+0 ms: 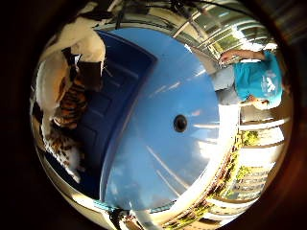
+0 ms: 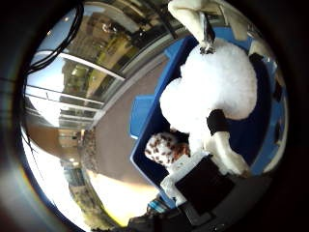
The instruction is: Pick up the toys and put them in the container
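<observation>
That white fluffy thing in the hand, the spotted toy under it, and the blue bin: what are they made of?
White toy: looks like plush fabric, with a fuzzy, matte, woolly surface. Spotted toy: likely also soft plush, with a brown-on-white leopard-like print. Blue bin: probably hard plastic, with smooth, straight walls. The hand curls around the white toy.

2 palm views close above the same blue container point(image 2: 145, 159), facing different ways.
</observation>
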